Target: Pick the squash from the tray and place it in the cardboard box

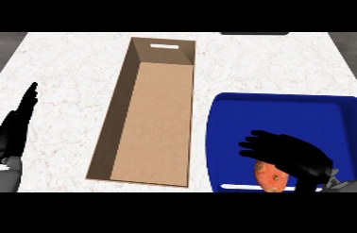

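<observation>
Squash (272,178) sits at the near edge of the tray (279,114), under your right hand (289,154); whether it grips, cannot tell. Left hand (17,128) rests open. Probably stiff, smooth, rounded: take it across the middle.

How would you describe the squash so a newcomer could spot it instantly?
Right of the long cardboard box lies a blue tray. Near its front edge, under the black right hand, sits the squash: the only orange thing there.
</observation>
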You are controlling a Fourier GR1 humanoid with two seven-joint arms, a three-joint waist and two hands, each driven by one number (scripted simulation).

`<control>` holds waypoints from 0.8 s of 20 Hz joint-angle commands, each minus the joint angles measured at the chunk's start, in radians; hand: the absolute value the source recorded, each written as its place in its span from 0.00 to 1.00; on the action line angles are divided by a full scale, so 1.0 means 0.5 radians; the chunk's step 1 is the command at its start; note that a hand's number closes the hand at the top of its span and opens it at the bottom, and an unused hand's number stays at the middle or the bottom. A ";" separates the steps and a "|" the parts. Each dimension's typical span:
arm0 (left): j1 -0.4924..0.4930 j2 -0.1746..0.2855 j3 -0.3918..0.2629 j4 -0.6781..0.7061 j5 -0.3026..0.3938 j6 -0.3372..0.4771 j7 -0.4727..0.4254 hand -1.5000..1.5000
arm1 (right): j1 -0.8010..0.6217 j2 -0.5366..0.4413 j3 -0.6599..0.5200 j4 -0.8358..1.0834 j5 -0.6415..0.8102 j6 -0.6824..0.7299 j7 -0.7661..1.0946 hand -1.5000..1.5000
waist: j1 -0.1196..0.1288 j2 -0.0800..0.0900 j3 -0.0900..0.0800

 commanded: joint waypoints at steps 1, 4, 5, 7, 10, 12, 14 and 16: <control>0.030 -0.070 -0.013 -0.095 -0.064 0.037 0.040 0.50 | -0.064 0.129 -0.027 0.065 0.073 -0.052 0.060 1.00 | 0.003 0.013 0.023; -0.026 -0.026 0.034 0.029 -0.022 -0.010 -0.012 0.50 | -0.075 0.252 -0.061 0.169 0.069 -0.375 -0.014 1.00 | 0.000 0.016 0.024; 0.077 -0.056 -0.024 -0.081 -0.069 0.012 0.013 0.50 | -0.125 0.282 -0.067 0.222 0.079 -0.435 -0.045 1.00 | 0.014 0.014 0.024; 0.107 -0.022 0.058 -0.060 -0.004 -0.046 -0.044 0.50 | -0.090 0.242 -0.148 0.180 0.060 -0.470 -0.079 1.00 | 0.008 0.012 0.024; 0.028 -0.035 0.081 0.107 -0.024 -0.050 -0.125 0.50 | -0.115 0.291 -0.161 0.114 0.101 -0.527 -0.045 1.00 | -0.004 0.014 0.023; 0.054 -0.017 0.086 -0.039 0.010 -0.088 -0.058 0.50 | -0.100 0.298 -0.247 0.120 0.049 -0.641 -0.098 1.00 | 0.001 0.012 0.024; 0.057 -0.026 0.068 -0.038 -0.038 -0.075 -0.073 0.50 | -0.475 0.354 -0.336 0.523 0.018 -0.519 -0.104 1.00 | 0.029 0.019 0.024; -0.056 -0.121 -0.003 0.088 -0.118 0.029 -0.135 0.50 | -0.892 0.359 -0.394 0.806 0.014 -0.277 0.008 1.00 | 0.075 0.040 0.023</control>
